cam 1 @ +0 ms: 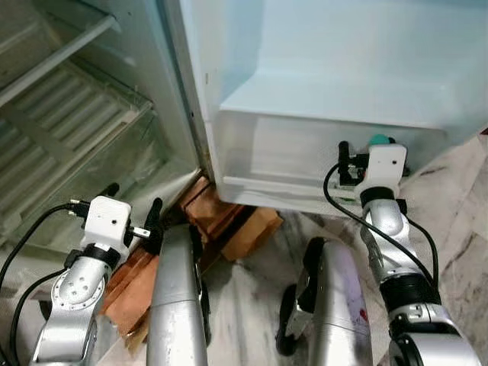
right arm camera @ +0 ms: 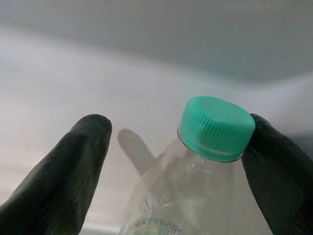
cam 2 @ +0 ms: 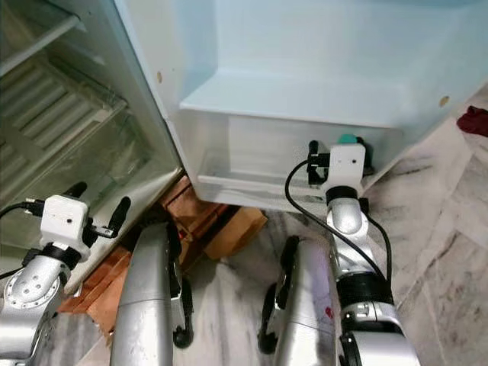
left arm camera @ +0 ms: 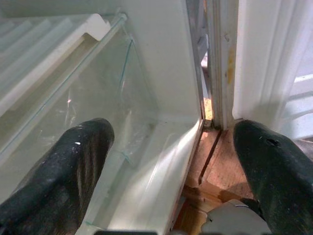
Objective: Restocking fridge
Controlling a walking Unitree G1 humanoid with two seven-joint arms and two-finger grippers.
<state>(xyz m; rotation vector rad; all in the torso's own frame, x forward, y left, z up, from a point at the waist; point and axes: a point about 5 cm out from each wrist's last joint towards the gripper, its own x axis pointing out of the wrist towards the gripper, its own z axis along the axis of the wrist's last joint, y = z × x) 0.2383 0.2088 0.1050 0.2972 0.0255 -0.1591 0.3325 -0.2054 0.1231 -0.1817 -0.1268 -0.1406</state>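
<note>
Your right end effector [right arm camera: 178, 161] is spread wide around the bottle [right arm camera: 195, 181], one finger touching its green cap [right arm camera: 217, 126], at the door shelf [cam 1: 305, 164], right of centre. Your left end effector [left arm camera: 168, 161] gapes empty, lower left.

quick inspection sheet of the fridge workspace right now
surface: door shelf, bare bottom showing
job's things: clear bottle with green cap, at the door shelf
clutter: brown bricks under the fridge
grippers: right gripper open, bottle between its fingers, cap against one; left gripper open, before the fridge's glass shelf
cables: black cable looping off the right wrist
surroundings: marble floor
</note>
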